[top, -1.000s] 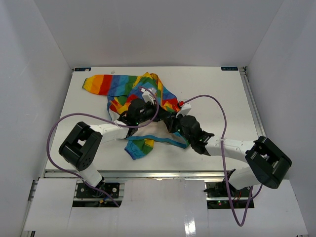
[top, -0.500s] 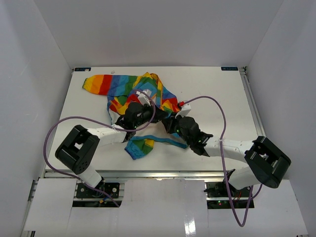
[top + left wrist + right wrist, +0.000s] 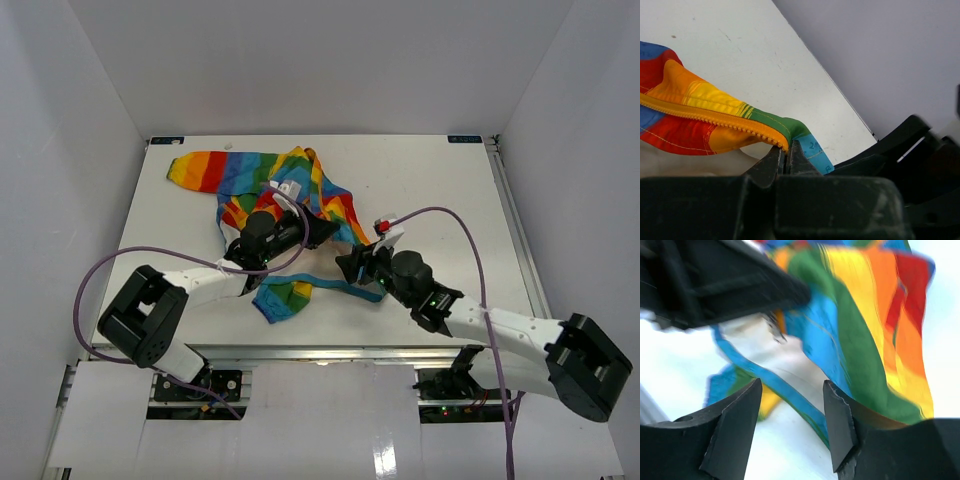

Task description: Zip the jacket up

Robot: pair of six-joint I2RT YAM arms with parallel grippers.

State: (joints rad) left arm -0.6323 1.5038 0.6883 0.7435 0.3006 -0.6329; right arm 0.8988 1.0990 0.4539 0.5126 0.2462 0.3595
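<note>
**A:** Fabric like that jacket [image 3: 235, 170] looked light, limp and slippery to me. Where did you hold it?

**B:** At the zipper edge, the stiffest part. My left hand [image 3: 786, 150] was clenched on the jacket where the orange teeth [image 3: 715, 120] meet the light-blue trim [image 3: 815, 152]. My right hand [image 3: 792, 385] hung spread and empty just beside the jacket.

**A:** And overhead?

**B:** Only that view showed the whole jacket crumpled on the desk [image 3: 440, 190]. The pinch itself showed only from the left wrist.
</note>
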